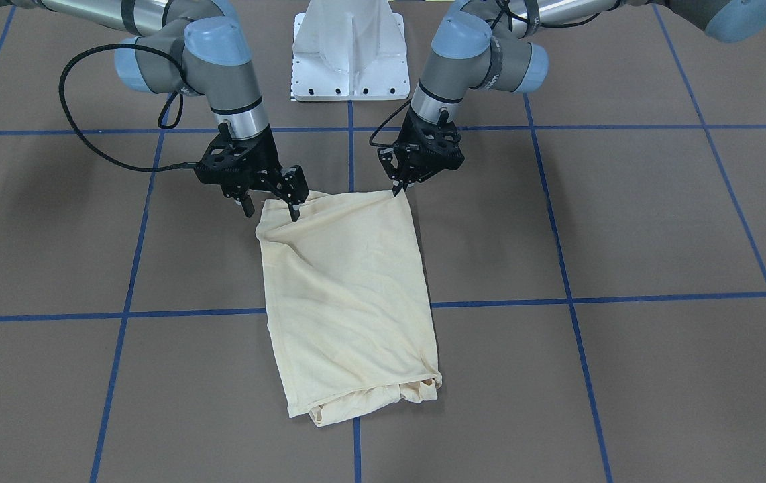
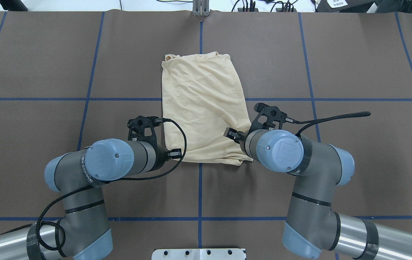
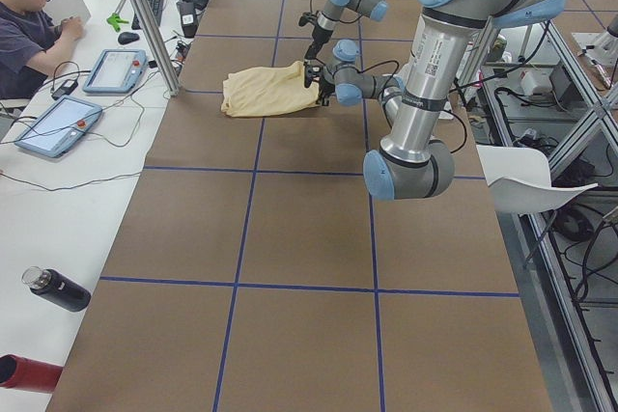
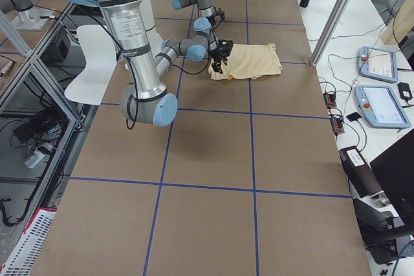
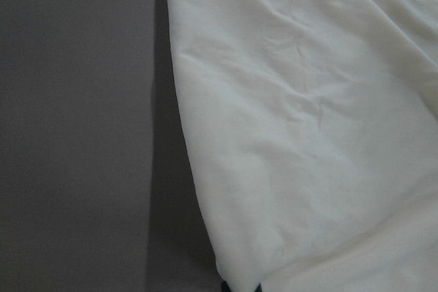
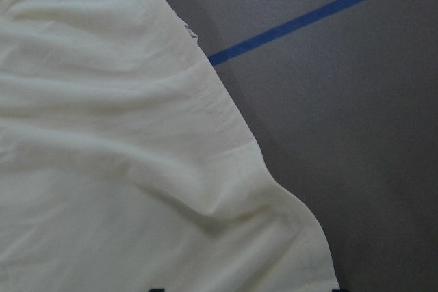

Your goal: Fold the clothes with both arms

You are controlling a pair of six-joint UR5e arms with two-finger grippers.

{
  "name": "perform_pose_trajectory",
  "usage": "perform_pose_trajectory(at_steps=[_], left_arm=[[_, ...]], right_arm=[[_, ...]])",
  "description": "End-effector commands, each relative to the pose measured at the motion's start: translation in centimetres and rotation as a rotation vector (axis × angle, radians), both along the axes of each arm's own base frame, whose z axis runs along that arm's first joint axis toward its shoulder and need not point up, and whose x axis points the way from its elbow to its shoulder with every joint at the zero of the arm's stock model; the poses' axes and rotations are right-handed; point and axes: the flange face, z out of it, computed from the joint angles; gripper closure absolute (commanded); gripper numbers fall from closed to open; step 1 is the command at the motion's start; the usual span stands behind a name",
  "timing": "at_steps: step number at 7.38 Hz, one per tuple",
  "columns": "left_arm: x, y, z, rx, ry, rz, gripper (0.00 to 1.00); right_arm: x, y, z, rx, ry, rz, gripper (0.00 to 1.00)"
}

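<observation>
Brown table (image 1: 624,221) marked with blue tape lines (image 1: 175,312) carries the pale cream-yellow T-shirt (image 1: 349,295), folded into a long, narrow rectangle with a plain side up. It lies lengthwise away from the robot, across the centre line, with layered edges visible at its far end and creases at the near end. Its 2 near corners lie near the grippers. The left gripper (image 1: 397,190) has its fingers together on 1 corner. The right gripper (image 1: 272,213) stands spread, 1 fingertip above the cloth and the other just beside it over bare table.
</observation>
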Motion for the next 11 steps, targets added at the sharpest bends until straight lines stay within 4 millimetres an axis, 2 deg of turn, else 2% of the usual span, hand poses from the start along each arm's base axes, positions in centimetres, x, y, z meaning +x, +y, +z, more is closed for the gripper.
perform_pose_trajectory(at_steps=[1, 4, 5, 6, 7, 8, 9, 11], left_arm=[[0.0, 0.1, 0.0, -0.007, 0.002, -0.002, 1.0], [0.0, 0.1, 0.0, -0.006, 0.002, -0.004, 1.0], [0.0, 0.1, 0.0, -0.006, 0.002, -0.004, 1.0], [0.0, 0.1, 0.0, -0.006, 0.002, -0.004, 1.0], [0.0, 0.1, 0.0, -0.006, 0.002, -0.004, 1.0], [0.0, 0.1, -0.1, -0.005, 0.005, -0.004, 1.0], [0.0, 0.1, -0.1, -0.005, 0.005, -0.004, 1.0], [0.0, 0.1, 0.0, -0.004, 0.003, -0.003, 1.0]], right_arm=[[-2.0, 2.6, 0.2, -0.127, -0.01, 0.087, 0.29], [-4.3, 5.8, 0.4, -0.156, 0.023, 0.131, 0.28], [-4.4, 5.7, 0.6, -0.152, 0.028, 0.136, 0.28], [-4.6, 5.5, -0.1, -0.143, 0.019, 0.145, 0.32], [-5.4, 5.1, -1.2, -0.152, 0.001, 0.163, 0.55], [-5.8, 4.4, -1.2, -0.154, 0.005, 0.174, 0.75], [-6.3, 4.2, -0.3, -0.148, 0.03, 0.183, 0.71], [-6.1, 3.6, 0.3, -0.138, 0.062, 0.187, 0.67]])
